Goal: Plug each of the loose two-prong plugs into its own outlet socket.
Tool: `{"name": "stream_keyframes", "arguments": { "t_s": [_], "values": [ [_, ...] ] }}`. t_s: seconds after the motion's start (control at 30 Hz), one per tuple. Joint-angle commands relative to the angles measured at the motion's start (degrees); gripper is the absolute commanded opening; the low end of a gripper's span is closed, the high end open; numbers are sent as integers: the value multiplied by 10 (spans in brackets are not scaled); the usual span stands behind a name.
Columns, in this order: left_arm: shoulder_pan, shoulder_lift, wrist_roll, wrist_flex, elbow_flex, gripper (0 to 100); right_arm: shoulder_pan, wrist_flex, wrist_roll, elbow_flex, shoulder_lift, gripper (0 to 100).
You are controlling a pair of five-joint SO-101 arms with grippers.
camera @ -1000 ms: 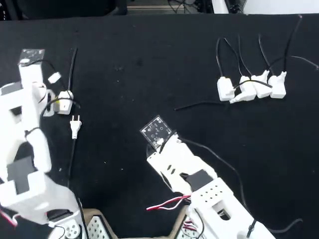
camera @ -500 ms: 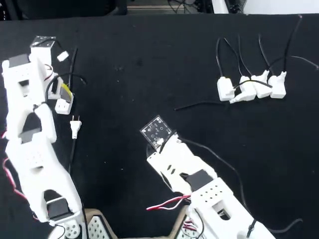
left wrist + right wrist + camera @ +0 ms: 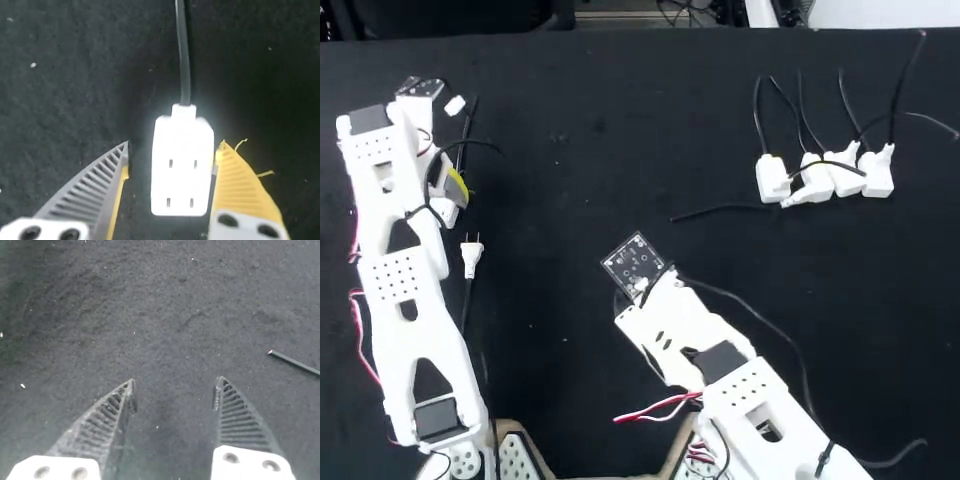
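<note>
The white outlet socket [image 3: 182, 165] lies flat on the black table [image 3: 150, 300] between the spread fingers [image 3: 100, 175] of the left gripper [image 3: 173, 145]. The yellow-padded finger sits just beside one edge of the socket, the grey one stands apart from the other, and the socket's black cord [image 3: 184, 60] runs away from the gripper. The loose two-prong plug [image 3: 471, 256] lies near the socket, toward the arm's base, while the right gripper [image 3: 175, 387] hangs well apart from the socket with its fingers spread over bare table.

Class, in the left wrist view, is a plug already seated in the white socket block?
No, both pairs of slots on the socket block are visibly empty.
</note>
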Motion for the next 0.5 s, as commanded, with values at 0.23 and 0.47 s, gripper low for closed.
{"name": "stream_keyframes", "arguments": {
  "t_s": [0.23, 0.47],
  "values": [
    [17, 37, -5, 32, -109, 227, 1, -14, 11, 0, -15, 237],
    [7, 42, 38, 39, -103, 46, 1, -14, 11, 0, -15, 237]
  ]
}}
